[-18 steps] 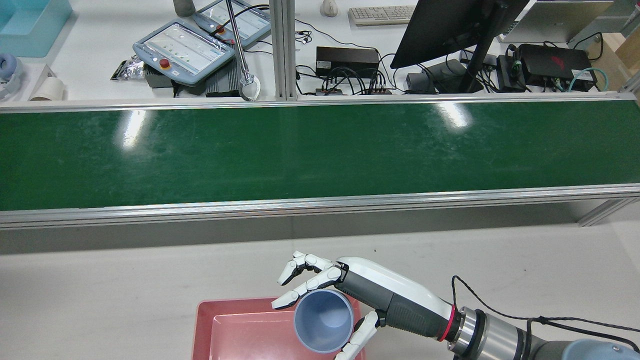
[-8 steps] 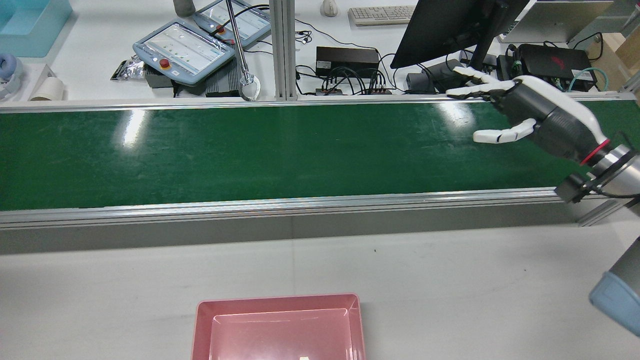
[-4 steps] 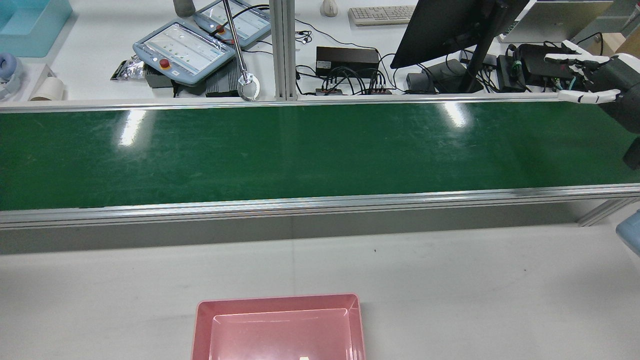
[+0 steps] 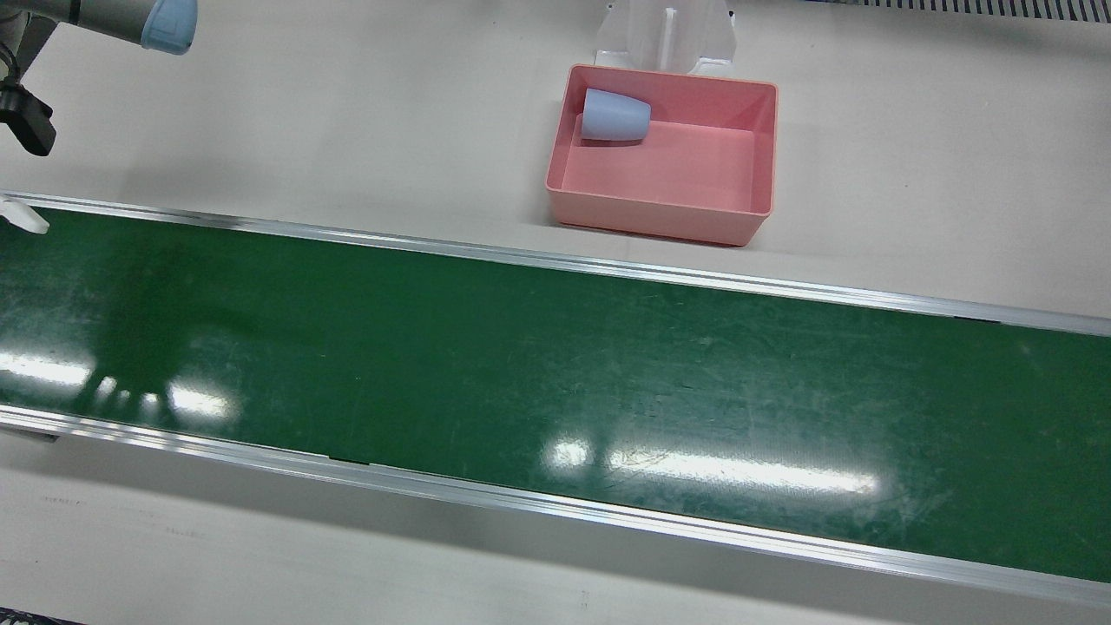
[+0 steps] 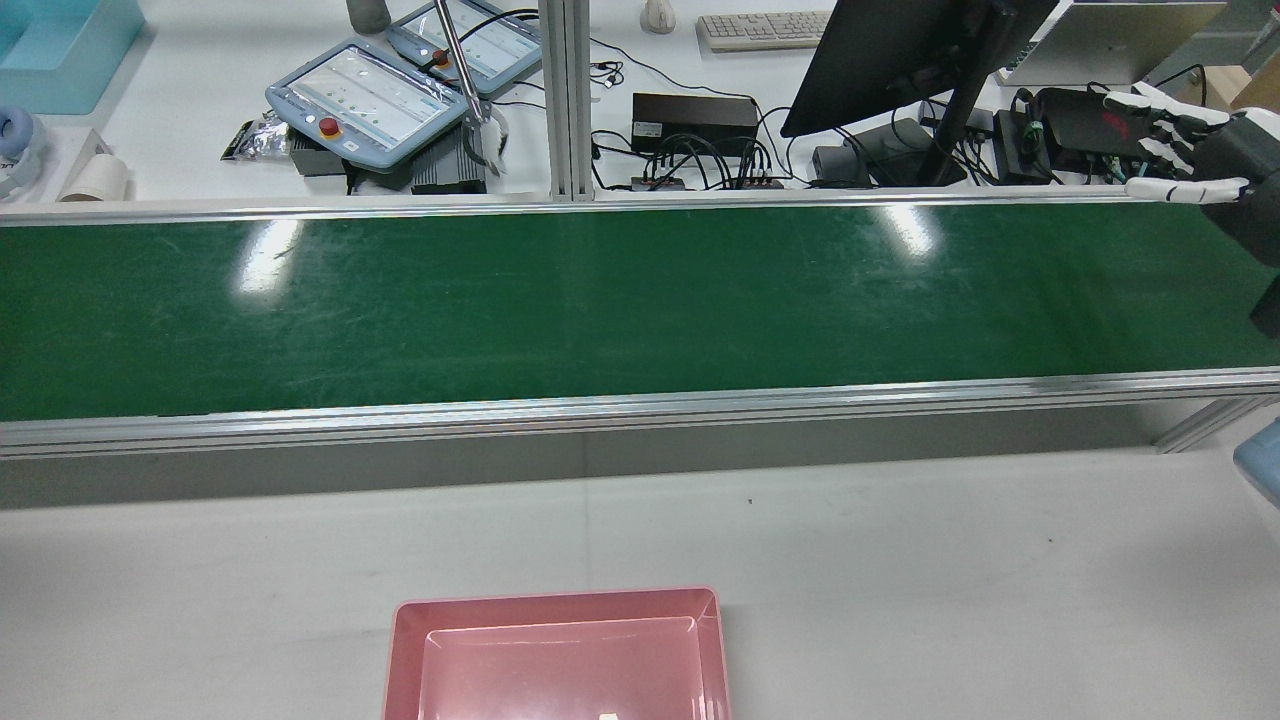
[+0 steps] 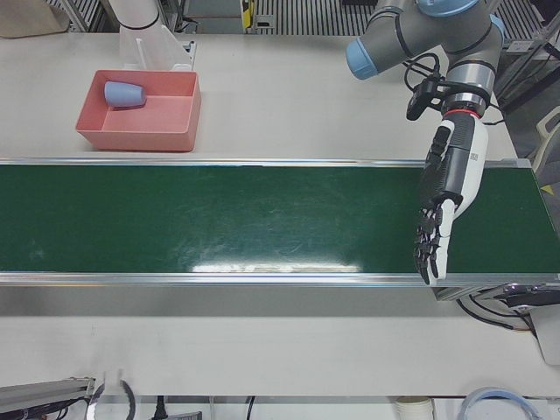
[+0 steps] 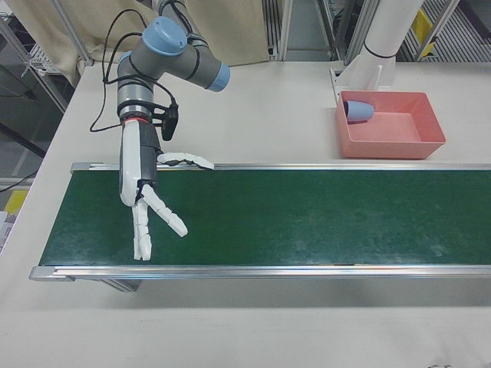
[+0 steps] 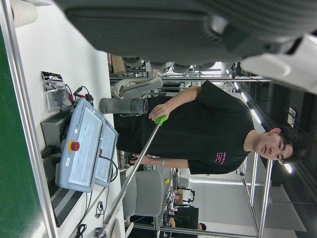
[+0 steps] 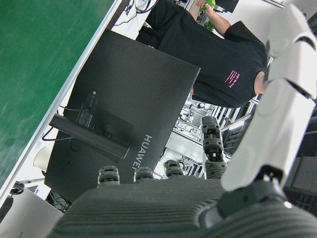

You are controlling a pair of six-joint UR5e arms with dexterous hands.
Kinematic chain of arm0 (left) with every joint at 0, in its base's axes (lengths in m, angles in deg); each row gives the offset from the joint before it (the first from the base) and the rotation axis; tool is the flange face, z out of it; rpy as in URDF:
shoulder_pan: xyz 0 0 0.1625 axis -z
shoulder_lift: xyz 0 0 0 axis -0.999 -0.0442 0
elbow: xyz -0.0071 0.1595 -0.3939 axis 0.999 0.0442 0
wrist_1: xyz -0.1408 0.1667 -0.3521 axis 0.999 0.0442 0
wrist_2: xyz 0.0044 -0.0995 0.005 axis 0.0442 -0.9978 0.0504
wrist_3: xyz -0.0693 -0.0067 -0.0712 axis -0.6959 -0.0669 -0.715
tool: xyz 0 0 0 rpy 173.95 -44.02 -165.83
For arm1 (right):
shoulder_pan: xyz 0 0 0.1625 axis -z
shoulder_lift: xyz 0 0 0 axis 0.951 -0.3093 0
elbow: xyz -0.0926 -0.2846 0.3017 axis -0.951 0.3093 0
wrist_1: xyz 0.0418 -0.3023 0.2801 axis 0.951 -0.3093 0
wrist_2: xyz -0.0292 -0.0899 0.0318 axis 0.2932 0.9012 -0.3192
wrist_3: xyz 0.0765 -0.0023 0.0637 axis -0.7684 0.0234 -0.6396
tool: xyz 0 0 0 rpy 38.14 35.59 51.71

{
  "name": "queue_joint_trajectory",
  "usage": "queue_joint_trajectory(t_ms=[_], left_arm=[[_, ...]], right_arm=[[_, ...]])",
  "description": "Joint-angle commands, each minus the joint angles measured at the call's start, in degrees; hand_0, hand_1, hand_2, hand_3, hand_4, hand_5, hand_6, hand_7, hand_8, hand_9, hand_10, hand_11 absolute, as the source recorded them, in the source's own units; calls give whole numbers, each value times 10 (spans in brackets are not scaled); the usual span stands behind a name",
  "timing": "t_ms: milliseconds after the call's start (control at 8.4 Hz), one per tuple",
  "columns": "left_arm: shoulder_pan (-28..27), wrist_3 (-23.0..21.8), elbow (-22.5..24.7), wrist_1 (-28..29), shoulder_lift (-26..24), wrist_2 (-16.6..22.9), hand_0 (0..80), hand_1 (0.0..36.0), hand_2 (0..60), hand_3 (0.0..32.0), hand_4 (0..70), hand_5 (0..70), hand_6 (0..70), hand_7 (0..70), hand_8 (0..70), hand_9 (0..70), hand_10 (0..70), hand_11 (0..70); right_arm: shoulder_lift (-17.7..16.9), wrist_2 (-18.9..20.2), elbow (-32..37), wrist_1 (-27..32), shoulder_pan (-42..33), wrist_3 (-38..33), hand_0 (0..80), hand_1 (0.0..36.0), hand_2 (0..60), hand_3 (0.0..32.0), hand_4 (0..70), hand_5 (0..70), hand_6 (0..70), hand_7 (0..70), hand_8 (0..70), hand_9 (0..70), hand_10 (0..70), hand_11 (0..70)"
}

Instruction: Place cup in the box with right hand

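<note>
A pale blue cup (image 4: 614, 115) lies on its side in a corner of the pink box (image 4: 660, 224), free of any hand; it also shows as the cup (image 7: 357, 110) and the cup (image 6: 125, 94). The rear view cuts the box (image 5: 555, 601) off at the bottom and hides the cup. My right hand (image 7: 142, 184) hangs open over the belt's end, far from the box, fingers spread and empty; it is the right hand (image 5: 1190, 170) at the rear view's right edge. My left hand (image 6: 442, 197) hangs open over the belt's other end, fingers straight.
A long green conveyor belt (image 4: 555, 373) with metal rails runs between the box and the far desk. A white stand (image 4: 667, 35) rises behind the box. Behind the belt are a monitor (image 5: 900, 50), teach pendants (image 5: 365, 100), and a person (image 8: 208, 129) holding a grabber stick.
My right hand let the cup go into the box, then swung away open across the belt to the far right. Since half a second ago it has barely moved.
</note>
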Motion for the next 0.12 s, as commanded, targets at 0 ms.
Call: queue_joint_trajectory(t_ms=[0], left_arm=[[0, 0, 0, 0, 1, 0, 0, 0, 0, 0, 0, 0, 0, 0, 0, 0, 0, 0]], right_arm=[[-1, 0, -7, 1, -1, -9, 457, 183, 324, 104, 20, 52, 19, 85, 8, 31, 26, 57]])
